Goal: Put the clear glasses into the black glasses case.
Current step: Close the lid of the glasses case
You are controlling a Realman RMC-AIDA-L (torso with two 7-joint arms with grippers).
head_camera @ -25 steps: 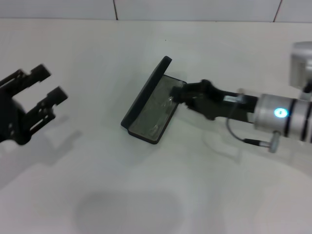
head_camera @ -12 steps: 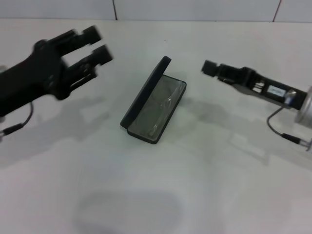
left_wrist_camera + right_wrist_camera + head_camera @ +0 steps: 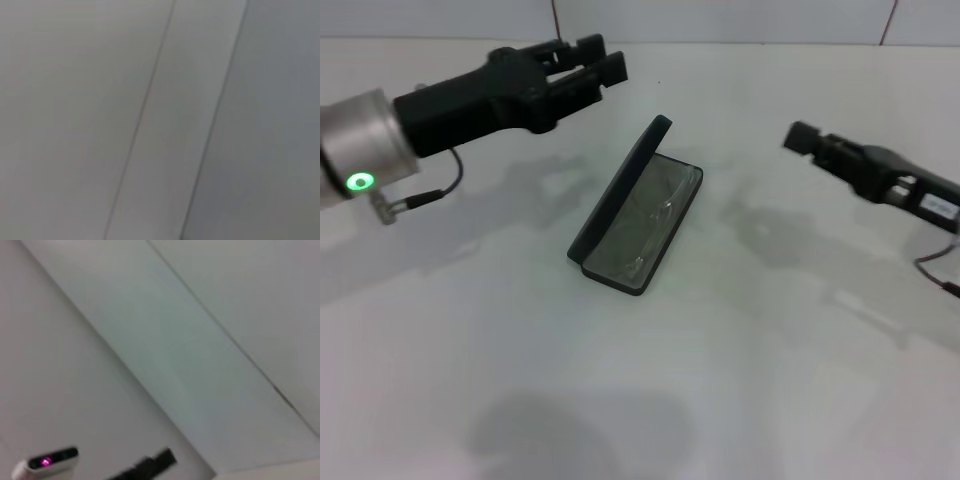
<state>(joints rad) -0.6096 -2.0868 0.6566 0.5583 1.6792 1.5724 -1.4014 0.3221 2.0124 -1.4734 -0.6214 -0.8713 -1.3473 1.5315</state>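
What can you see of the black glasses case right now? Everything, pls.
The black glasses case is a matte black, rounded-corner rectangular hard case lying open on the white table, set diagonally. Its lid stands up along the edge on the robot's left; the tray shows a grey lining. The clear glasses lie inside, faint against the lining. Nothing else touches it: the left claw hovers beyond its far end, the right claw off to its right.

A plain white desk (image 3: 650,400) fills nearly the whole head view, meeting along the top edge of the frame a pale tiled wall (image 3: 720,18) with thin dark seams.
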